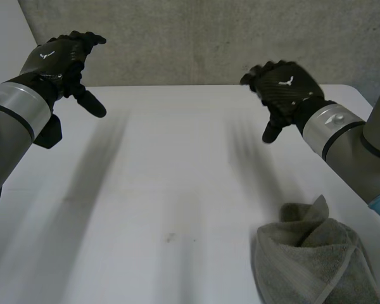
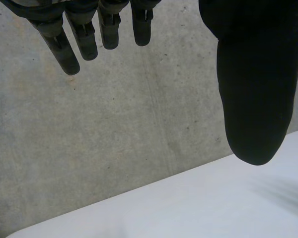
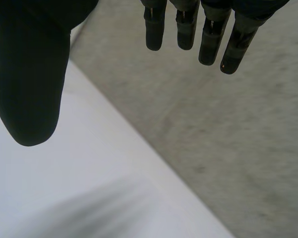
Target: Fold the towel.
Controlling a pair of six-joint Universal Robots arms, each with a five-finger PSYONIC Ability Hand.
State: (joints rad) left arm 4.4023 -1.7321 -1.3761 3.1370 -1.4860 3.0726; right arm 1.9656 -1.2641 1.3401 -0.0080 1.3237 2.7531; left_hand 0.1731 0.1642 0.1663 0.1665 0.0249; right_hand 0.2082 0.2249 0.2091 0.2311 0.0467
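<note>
A grey towel (image 1: 316, 259) lies crumpled in a heap at the near right corner of the white table (image 1: 164, 190). My left hand (image 1: 60, 60) hovers above the table's far left, open, fingers (image 2: 72, 44) straight and thumb (image 2: 256, 99) apart, holding nothing. Over the far right of the table my right hand (image 1: 285, 88) is raised, also open and empty, its fingers (image 3: 188, 29) spread from the thumb (image 3: 30, 84). Both hands are well away from the towel, which sits below the right forearm.
A grey concrete wall (image 1: 196, 38) stands just behind the table's far edge (image 2: 139, 191). The right arm's elbow (image 1: 377, 158) hangs over the table's right side near the towel.
</note>
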